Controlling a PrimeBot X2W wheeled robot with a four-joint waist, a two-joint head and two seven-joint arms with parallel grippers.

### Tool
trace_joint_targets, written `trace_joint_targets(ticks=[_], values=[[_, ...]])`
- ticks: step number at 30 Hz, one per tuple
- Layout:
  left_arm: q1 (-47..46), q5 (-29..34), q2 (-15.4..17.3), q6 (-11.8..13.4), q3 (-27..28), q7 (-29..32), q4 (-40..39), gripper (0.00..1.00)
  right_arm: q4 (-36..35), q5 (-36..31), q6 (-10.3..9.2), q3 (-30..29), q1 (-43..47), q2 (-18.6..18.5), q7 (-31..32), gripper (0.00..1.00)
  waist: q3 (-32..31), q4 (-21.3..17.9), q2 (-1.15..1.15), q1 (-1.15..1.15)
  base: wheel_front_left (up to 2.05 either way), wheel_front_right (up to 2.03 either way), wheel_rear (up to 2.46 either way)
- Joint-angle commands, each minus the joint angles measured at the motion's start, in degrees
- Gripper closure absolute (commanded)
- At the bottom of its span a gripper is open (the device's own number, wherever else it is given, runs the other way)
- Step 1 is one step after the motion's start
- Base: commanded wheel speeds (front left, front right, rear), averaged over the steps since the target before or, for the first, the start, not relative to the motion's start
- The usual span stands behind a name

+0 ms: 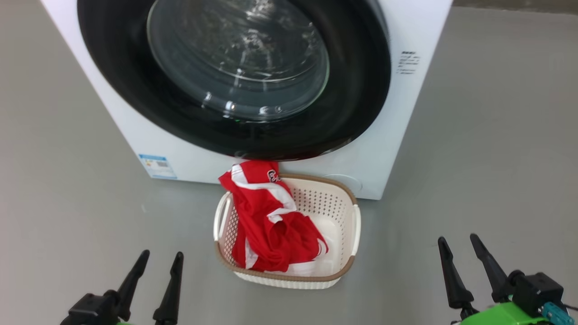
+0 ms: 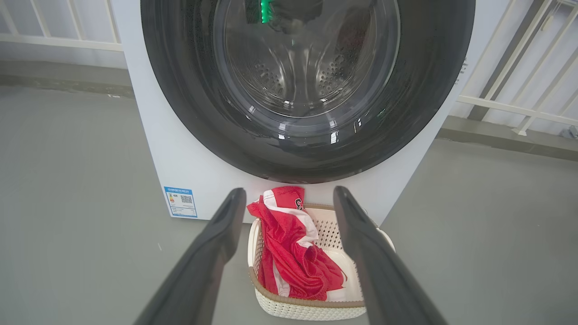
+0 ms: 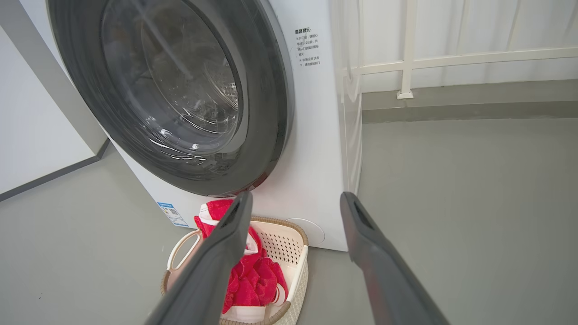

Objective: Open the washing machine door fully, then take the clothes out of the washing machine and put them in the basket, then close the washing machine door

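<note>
1. The left gripper [image 1: 162,254] hangs low at the left of the head view, above the bare grey floor [image 1: 67,216]. Its two long dark fingers stand spread apart with nothing between them. In its own wrist view the left gripper [image 2: 289,193] points towards the machine and the basket.
2. A small blue label [image 1: 156,166] sits at the lower left corner of the big white front-loading washing machine [image 1: 131,131], which stands on the floor.
3. The large round door with its wide glossy black rim [image 1: 361,90] and bulging clear glass window lies flat against the machine's front and looks shut. The perforated steel drum shows dimly through the glass.
4. The clothes, red sports garments with white stripes [image 1: 266,221], lie heaped in the left half of the basket. One end is draped up over the far rim, just below the door, and shows a dark printed mark. A white piece of cloth lies under them.
5. The small cream-white perforated plastic basket with a brown woven-look rim [image 1: 347,266] stands on the floor, close in front of the machine, between the two grippers.
6. The right gripper [image 1: 458,238] rises at the lower right, well apart from the basket. Its fingers are parted and empty, and its wrist view shows the right gripper [image 3: 296,196] spread wide.
</note>
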Motion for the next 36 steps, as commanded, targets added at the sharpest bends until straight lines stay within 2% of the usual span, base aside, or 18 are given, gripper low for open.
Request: trace_joint_targets(ticks=[1, 16, 36], values=[[-0.32, 0.59, 1.36, -0.31, 2.54, -0.31, -1.72, 0.0, -1.88, 1.02, -0.05, 1.08, 0.31, -0.33, -0.34, 0.0, -1.6, -1.87, 0.0, 0.0, 0.0, 0.0, 0.0], [5.24, 1.96, -0.02, -0.31, 5.58, -0.31, -3.87, 0.0, -3.84, 1.36, -0.05, -2.83, 7.52, -0.33, -0.34, 0.0, -5.07, -6.53, 0.0, 0.0, 0.0, 0.0, 0.0], [7.05, 3.44, -0.66, -0.31, 6.92, -0.31, -4.89, 0.0, -5.11, 1.75, -0.05, -4.64, 10.0, -0.33, -0.34, 0.0, -5.61, -7.7, 0.0, 0.0, 0.0, 0.0, 0.0]])
